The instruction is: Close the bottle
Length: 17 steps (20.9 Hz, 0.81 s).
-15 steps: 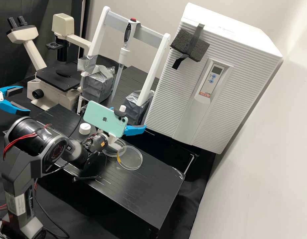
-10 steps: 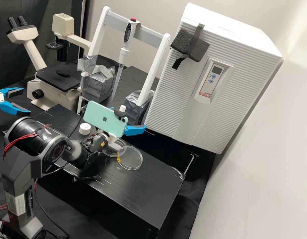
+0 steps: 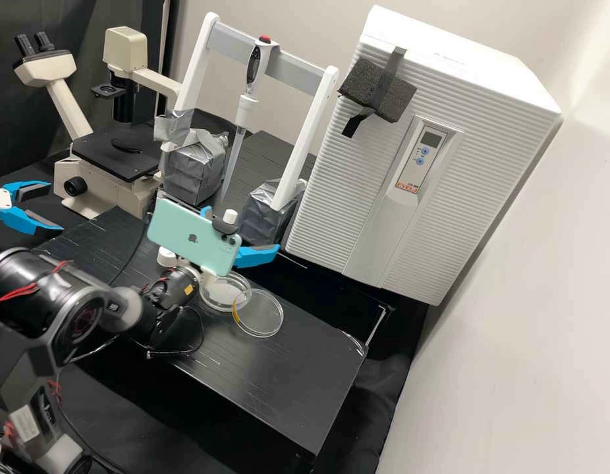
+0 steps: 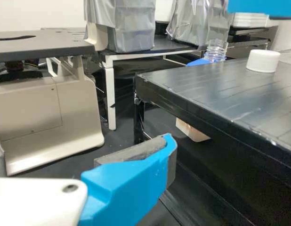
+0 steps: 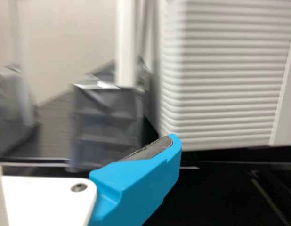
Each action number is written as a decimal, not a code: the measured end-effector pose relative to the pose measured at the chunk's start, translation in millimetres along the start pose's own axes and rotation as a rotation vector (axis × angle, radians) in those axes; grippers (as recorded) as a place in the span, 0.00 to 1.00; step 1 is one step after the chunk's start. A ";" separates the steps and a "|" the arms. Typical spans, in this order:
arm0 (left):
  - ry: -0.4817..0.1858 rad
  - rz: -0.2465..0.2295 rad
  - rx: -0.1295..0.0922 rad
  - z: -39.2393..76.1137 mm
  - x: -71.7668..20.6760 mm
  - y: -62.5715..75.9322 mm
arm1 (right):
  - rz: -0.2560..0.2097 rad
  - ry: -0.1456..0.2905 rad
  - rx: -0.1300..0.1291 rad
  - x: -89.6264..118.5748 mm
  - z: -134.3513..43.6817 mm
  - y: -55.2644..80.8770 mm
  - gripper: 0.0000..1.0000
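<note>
A clear open bottle (image 4: 215, 49) stands behind the black bench platform (image 4: 221, 94) in the left wrist view, with something blue just below its neck. Its white cap (image 4: 263, 60) lies on the platform apart from it; in the high view the cap (image 3: 164, 256) peeks out below the mint phone (image 3: 193, 237) on the right wrist. My right gripper (image 3: 242, 234) hangs over the platform's back edge, open, nothing seen between its fingers (image 5: 141, 174). My left gripper (image 3: 35, 205) is off the platform's left end, open and empty.
Two petri dishes (image 3: 259, 313) (image 3: 222, 289) lie mid-platform. A microscope (image 3: 101, 158) stands at the back left, and a pipette (image 3: 242, 112) hangs in a white stand behind the platform. A large white ribbed machine (image 3: 423, 151) stands on the right. The right arm's elbow (image 3: 48, 316) fills the near left.
The right arm with its phone has shifted left and slightly back, its elbow dropping toward the lower left. The left gripper barely moved.
</note>
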State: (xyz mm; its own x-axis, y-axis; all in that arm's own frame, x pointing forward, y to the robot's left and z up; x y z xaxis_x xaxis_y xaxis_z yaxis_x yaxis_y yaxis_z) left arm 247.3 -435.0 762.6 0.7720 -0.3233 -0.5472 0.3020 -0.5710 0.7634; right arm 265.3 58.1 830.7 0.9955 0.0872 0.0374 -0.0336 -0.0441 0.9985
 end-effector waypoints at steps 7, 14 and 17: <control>-0.012 0.006 0.013 0.8 3.3 2.7 | -0.145 0.135 0.039 -45.0 -22.3 -32.7 1.00; -0.018 0.009 0.020 1.5 4.9 4.0 | -0.272 0.162 0.031 -66.4 -25.6 -58.9 1.00; -0.028 0.006 0.021 3.6 6.2 3.6 | -0.283 0.168 0.021 -68.6 -27.0 -61.9 1.00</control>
State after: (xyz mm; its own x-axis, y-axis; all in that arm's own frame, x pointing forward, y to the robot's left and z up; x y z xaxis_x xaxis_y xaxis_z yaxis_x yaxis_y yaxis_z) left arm 251.2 -441.7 760.7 0.7577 -0.3474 -0.5524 0.2854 -0.5849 0.7593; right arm 196.8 81.7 767.4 0.9364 0.2617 -0.2338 0.2461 -0.0148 0.9691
